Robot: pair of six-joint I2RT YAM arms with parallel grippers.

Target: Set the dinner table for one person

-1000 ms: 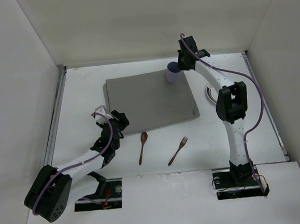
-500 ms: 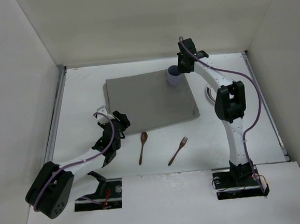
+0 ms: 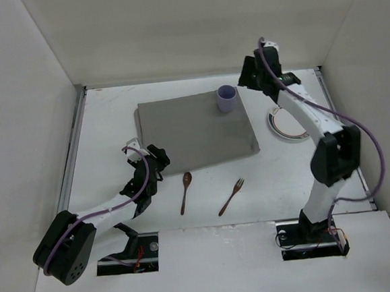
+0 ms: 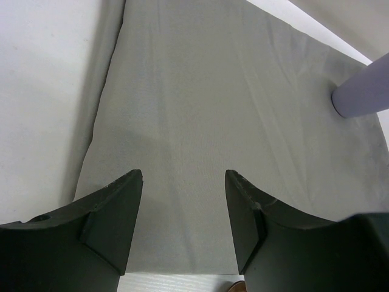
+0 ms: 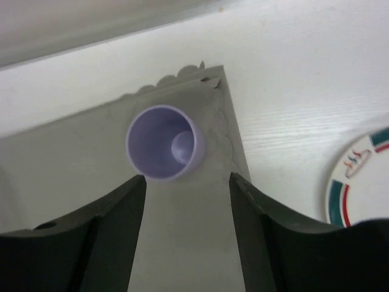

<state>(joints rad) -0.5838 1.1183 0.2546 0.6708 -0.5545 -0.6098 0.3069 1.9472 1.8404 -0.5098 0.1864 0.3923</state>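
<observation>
- The right gripper [image 5: 187,176] has drawn back toward the far right corner. A second ago it sat right at the cup [image 5: 164,143]. Its fingers are now spread wide and hold nothing.
- The cup stands upright, mouth up, on the far right corner of the mat [image 3: 194,132]. It has barely shifted from where it stood under the gripper, so the cup placement looks done.
- With the arm swung aside, the plate [image 3: 278,130] shows more fully. It lies on the bare table [image 3: 105,126] just right of the mat, not on it.
- The left gripper [image 4: 182,176] has not moved. It hovers over the mat's near left corner, fingers parted and empty.
- The table is the white top that fills the floor of the walled cell, with both arm bases at its near edge. It lies flat, and its long axis runs left to right across the top view.
- The mat lies near the table's middle with its long side slightly skewed from that axis.
- The spoon [image 3: 186,192] lies near-to-far with its bowl toward the mat. The fork [image 3: 231,196] slants with its tines toward the far right. Both rest on the table just short of the mat.
- Judging by this layout, the plate and cutlery are still to be placed, and the plate is the right arm's nearest job.
</observation>
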